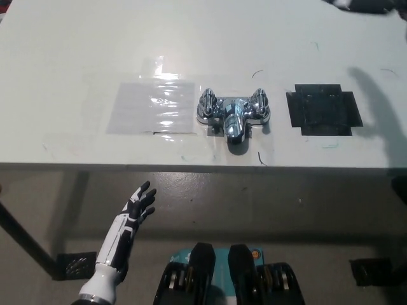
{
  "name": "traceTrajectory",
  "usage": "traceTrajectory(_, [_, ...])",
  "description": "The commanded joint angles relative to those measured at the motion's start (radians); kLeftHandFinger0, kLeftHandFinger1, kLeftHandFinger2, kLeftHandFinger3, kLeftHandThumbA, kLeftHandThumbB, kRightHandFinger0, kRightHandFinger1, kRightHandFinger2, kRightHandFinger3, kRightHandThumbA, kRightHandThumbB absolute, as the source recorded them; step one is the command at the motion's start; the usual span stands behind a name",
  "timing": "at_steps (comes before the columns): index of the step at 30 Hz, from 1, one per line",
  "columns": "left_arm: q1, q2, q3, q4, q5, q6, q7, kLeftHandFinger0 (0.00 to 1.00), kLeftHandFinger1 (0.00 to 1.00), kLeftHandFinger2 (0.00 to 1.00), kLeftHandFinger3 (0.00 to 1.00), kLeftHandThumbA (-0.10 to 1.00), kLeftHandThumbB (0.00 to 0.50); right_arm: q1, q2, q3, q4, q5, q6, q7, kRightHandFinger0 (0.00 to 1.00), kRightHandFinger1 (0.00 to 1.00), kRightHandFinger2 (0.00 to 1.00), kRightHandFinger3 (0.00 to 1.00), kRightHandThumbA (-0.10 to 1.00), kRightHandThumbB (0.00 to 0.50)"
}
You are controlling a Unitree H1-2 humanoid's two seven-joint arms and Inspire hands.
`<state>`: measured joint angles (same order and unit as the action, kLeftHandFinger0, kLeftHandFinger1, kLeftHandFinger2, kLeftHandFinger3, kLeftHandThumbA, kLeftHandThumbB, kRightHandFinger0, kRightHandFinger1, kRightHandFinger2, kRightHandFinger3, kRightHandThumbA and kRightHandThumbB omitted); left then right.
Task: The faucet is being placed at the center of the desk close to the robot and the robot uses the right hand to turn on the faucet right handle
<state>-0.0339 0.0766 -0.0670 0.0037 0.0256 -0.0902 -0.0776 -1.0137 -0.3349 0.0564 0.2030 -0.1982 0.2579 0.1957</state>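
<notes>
1. The faucet (232, 115) sits mid-counter, near my edge. Nothing touches its right handle (259, 103).
2. My right hand (367, 5) barely shows at the far top corner, and I cannot tell its state. Reaching from that far away, it may overshoot or knock the spout (233, 128).
3. My left hand (138, 204) rests spread wide below the counter (76, 51).

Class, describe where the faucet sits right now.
In the head view, the faucet stands at the middle of the desk near its front edge, between a clear plastic sheet on the robot's left and a black tape patch on its right.
</notes>
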Motion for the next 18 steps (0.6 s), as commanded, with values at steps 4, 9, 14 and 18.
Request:
traceTrajectory(4, [0.018,0.006,0.005,-0.037,-0.011,-0.052,-0.008,1.00,1.00,1.00,1.00,1.00,0.048,-0.537,0.085,0.279,0.507,-0.235,0.212,0.384,1.00,1.00,1.00,1.00,0.92,0.304])
traceTrajectory(9, [0.023,0.006,0.007,-0.037,-0.011,-0.053,-0.006,1.00,1.00,1.00,1.00,1.00,0.045,-0.624,0.145,0.478,0.713,-0.297,0.116,0.372,1.00,1.00,1.00,1.00,1.00,0.195])
traceTrajectory(14, [0.026,0.006,0.009,-0.043,-0.020,-0.030,-0.010,1.00,1.00,1.00,1.00,1.00,0.066,-0.665,0.203,0.490,0.912,-0.251,0.038,0.296,1.00,1.00,1.00,1.00,0.95,0.199])
traceTrajectory(18, [0.034,0.004,0.011,-0.050,-0.006,-0.037,0.000,1.00,1.00,1.00,1.00,1.00,0.075,-0.666,0.242,0.536,0.973,-0.272,0.126,0.259,1.00,1.00,1.00,1.00,1.00,0.289])
